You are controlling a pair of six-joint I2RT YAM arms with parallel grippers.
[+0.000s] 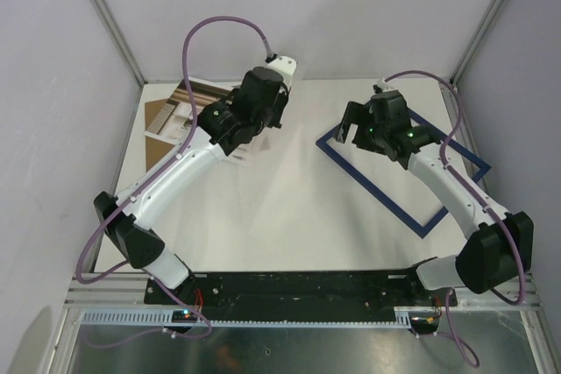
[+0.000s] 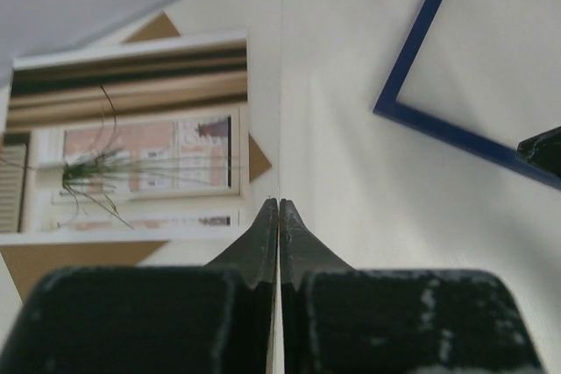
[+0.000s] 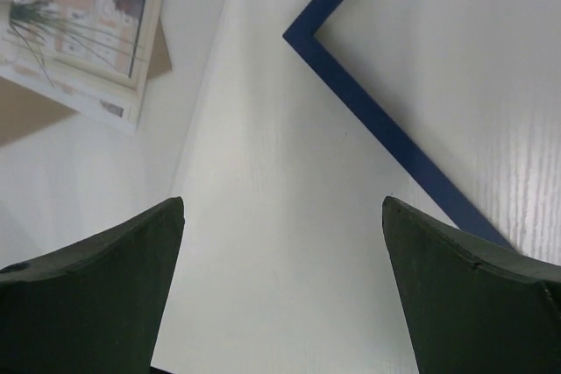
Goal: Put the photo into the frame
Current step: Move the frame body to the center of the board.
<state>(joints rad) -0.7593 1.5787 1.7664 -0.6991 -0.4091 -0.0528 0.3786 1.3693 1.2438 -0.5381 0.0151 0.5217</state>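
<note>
The photo (image 1: pixel 175 107), a window scene with a spindly plant, lies flat at the back left, partly hidden by my left arm. It also shows in the left wrist view (image 2: pixel 131 146) and in the right wrist view (image 3: pixel 88 32). The frame (image 1: pixel 386 190) lies navy face up at the right, with bare table inside it (image 2: pixel 412 59) (image 3: pixel 386 142). My left gripper (image 1: pixel 266 122) (image 2: pixel 279 201) is shut, above the table just right of the photo's near corner. My right gripper (image 1: pixel 358 129) (image 3: pixel 282 203) is wide open and empty above the table beside the frame's left corner.
A plain brown backing board (image 2: pixel 53 260) (image 3: pixel 26 111) lies under the photo, its corners sticking out. Grey walls close in the table at the back and sides. A thin pale line (image 2: pixel 281 85) runs across the table ahead of the left fingertips.
</note>
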